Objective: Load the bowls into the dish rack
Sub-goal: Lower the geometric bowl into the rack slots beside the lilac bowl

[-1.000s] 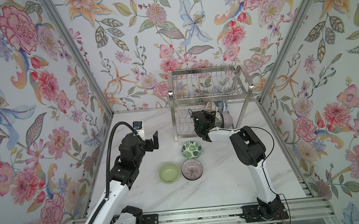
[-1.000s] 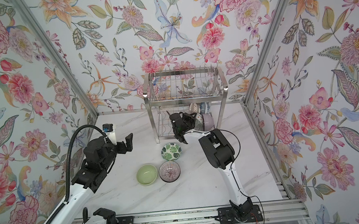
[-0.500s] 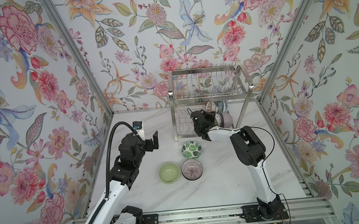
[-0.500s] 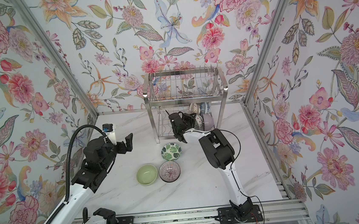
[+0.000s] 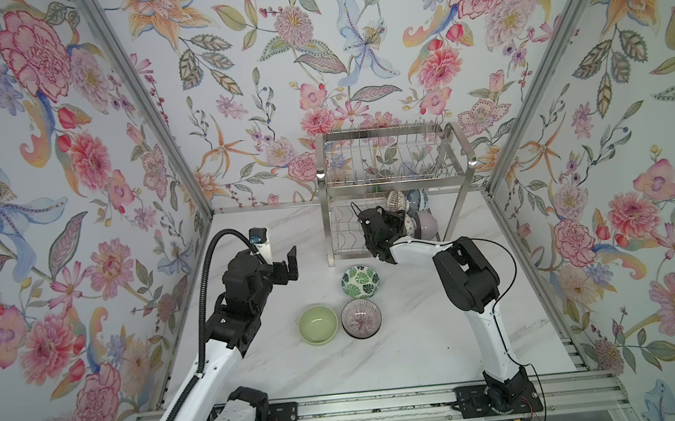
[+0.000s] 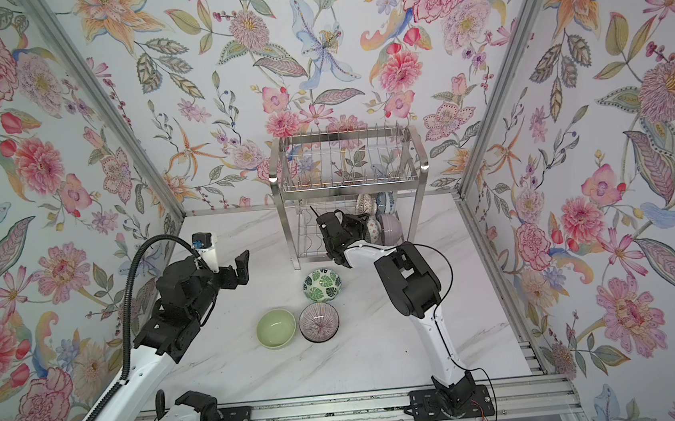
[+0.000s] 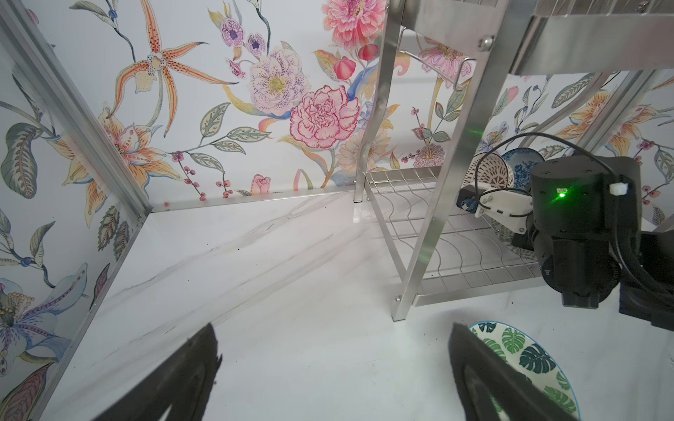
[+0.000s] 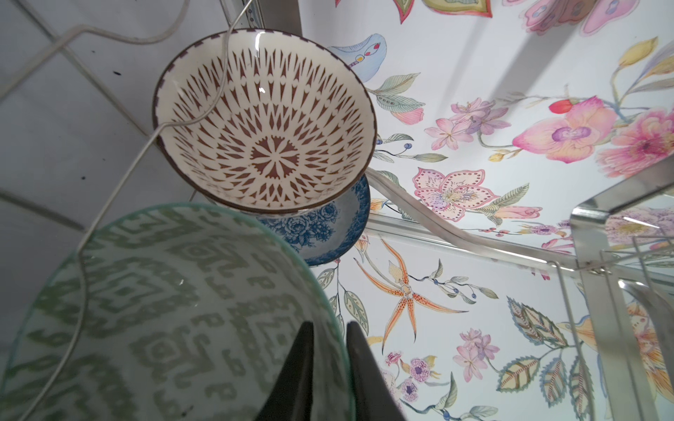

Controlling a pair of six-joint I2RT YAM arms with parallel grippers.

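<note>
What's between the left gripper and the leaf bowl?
Nothing visible. The open left gripper hovers over bare tabletop with the leaf bowl close beside it. The rack leg stands near, just beyond that path, so watch it.

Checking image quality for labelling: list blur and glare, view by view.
Right wrist view: the grey-green bowl nearest the lens is soft, the lattice bowl behind it sharp. Left wrist view: a green light flares on the right arm. Both top views: bright glints on the rack posts.

No text, label, brand or number is legible on anything.
</note>
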